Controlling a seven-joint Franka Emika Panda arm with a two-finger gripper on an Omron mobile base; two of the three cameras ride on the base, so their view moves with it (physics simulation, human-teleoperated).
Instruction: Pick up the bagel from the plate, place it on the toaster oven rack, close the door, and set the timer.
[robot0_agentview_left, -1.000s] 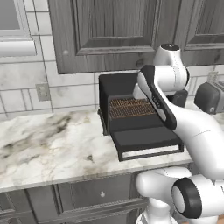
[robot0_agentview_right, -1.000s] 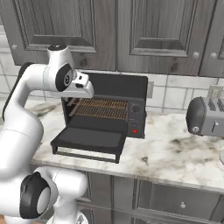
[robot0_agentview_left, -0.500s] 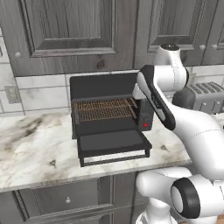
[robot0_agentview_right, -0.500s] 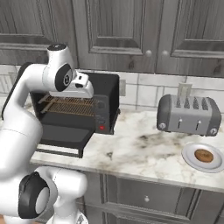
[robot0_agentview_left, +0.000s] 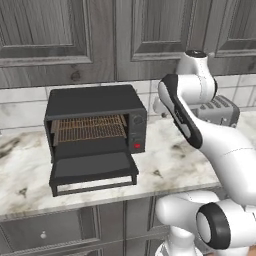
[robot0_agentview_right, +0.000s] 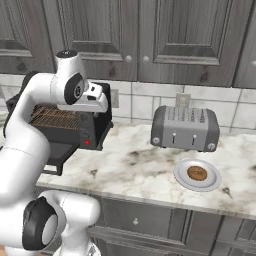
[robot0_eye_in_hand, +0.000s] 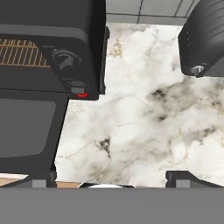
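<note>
My pincer hangs wide open over bare counter; the bagel lies on its plate, well off to the right.

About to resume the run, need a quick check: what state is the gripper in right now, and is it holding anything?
Gripper: open, jaws spread wide above the marble counter, holding nothing.
</note>
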